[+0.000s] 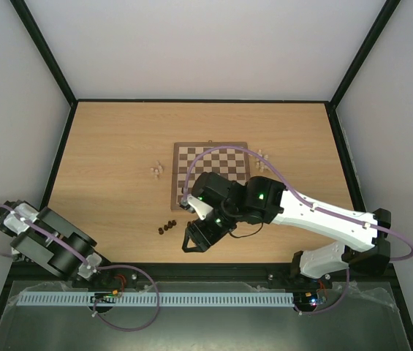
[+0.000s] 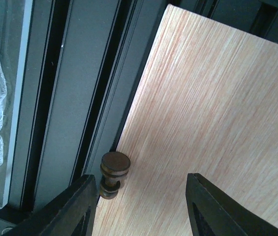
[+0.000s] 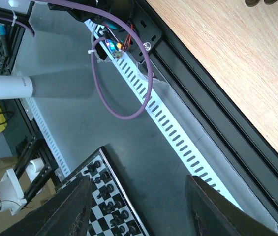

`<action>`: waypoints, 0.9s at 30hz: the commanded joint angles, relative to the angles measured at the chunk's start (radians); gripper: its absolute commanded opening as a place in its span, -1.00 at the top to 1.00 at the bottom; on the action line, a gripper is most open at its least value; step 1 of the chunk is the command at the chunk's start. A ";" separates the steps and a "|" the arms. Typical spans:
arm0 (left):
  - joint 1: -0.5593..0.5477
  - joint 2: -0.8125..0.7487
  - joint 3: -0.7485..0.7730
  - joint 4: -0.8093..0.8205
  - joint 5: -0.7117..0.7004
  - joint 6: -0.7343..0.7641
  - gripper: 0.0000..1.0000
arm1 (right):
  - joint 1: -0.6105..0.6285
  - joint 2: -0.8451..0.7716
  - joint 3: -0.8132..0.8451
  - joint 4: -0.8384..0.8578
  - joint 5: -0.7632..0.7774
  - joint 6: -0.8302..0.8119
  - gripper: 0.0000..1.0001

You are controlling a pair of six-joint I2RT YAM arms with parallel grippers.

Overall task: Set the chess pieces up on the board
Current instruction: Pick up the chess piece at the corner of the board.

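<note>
Nearest me, the left gripper hung wide open and empty over the near-left corner of the table; just ahead of its rail-side finger a stray dark piece seemed to lie on its side at the very lip, hard against the black rail; a little further in, the right gripper was likewise spread wide with nothing in it, near the front edge and just beside a small cluster of dark pieces; I reckoned a pick from that cluster was the step in hand, best done by dropping straight over an outermost piece so the jaws straddled it alone, then lifting clear before swinging; beyond lay the board, its visible squares bare, its near part under the right arm; pale pieces stood left of it, more by its far-right corner; open tabletop ran left and beyond, but the stray at the lip left little room for a nudge.
</note>
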 commanded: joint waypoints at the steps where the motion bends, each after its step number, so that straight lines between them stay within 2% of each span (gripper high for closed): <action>1: 0.011 0.024 0.021 -0.026 -0.034 -0.002 -0.05 | 0.007 0.011 0.011 -0.030 -0.020 0.004 -0.04; 6: 0.019 0.051 0.029 -0.022 -0.044 -0.002 -0.03 | 0.008 0.017 0.007 -0.022 -0.013 0.003 -0.04; 21: 0.028 0.100 0.033 -0.010 -0.053 -0.001 0.21 | 0.007 0.046 0.007 -0.008 -0.013 -0.012 -0.04; 27: 0.028 0.108 0.033 -0.008 -0.058 -0.004 0.38 | 0.007 0.044 -0.005 -0.006 -0.013 -0.017 -0.04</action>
